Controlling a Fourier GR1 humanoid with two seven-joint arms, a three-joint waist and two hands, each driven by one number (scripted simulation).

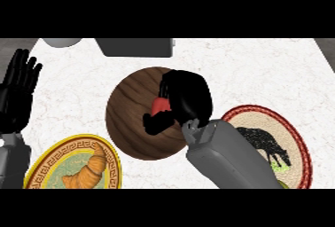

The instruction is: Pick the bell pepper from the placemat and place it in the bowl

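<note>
Nearest me sit one yellow-rimmed plate [46, 159] carrying one croissant [88, 170] and, to the right, one round placemat [294, 137] under my forearm. Beyond them my right hand [186, 99] hangs over the one wooden bowl [131, 115], fingers curled around the one red bell pepper [158, 106]. My left hand [18, 88] rests with fingers straight at the left edge. Farthest, one grey box [137, 46].

A round brown wood-grain bowl [134, 128], a yellow Greek-key-bordered plate [52, 155] and a red-rimmed beige woven placemat [288, 128] sat on the white marbled table [262, 71].
</note>
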